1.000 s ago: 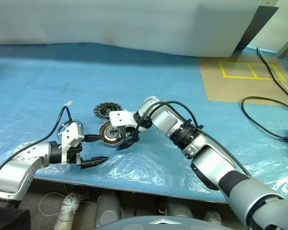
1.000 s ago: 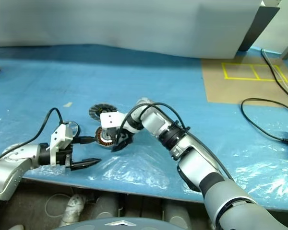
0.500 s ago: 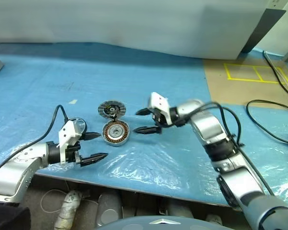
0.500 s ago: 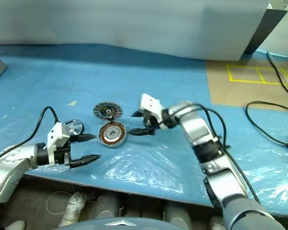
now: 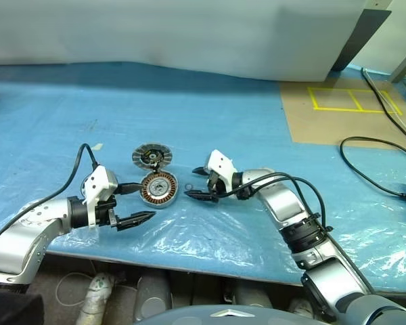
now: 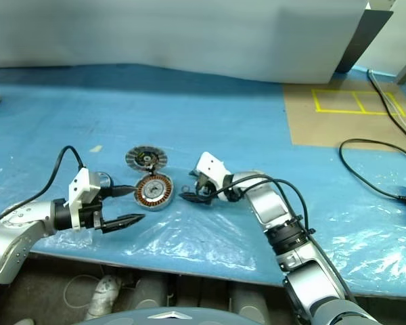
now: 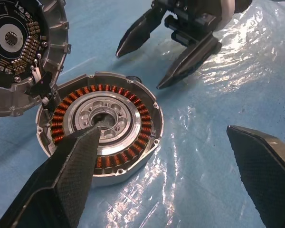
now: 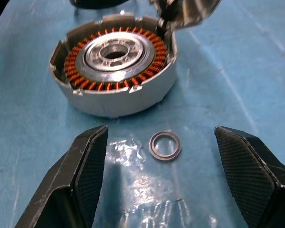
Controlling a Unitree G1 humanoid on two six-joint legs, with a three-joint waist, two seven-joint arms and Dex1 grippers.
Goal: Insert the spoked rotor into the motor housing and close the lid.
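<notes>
Motor housing (image 5: 160, 189): shallow silver cup, copper windings ringing a silver hub, lying open on the blue sheet (image 5: 210, 108). Lid (image 5: 151, 156) just behind it, dark ribbed face up. Small metal ring (image 8: 164, 145) beside the housing. Left gripper (image 5: 137, 203) and right gripper (image 5: 195, 183) flank the housing, jaws spread, empty.

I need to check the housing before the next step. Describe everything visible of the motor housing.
The motor housing is a shallow round silver metal cup lying flat, open side up, on the blue sheet. Copper-coloured windings ring a silver centre with a dark bore. The lid touches its rim. A small metal ring lies beside it, apart.
</notes>
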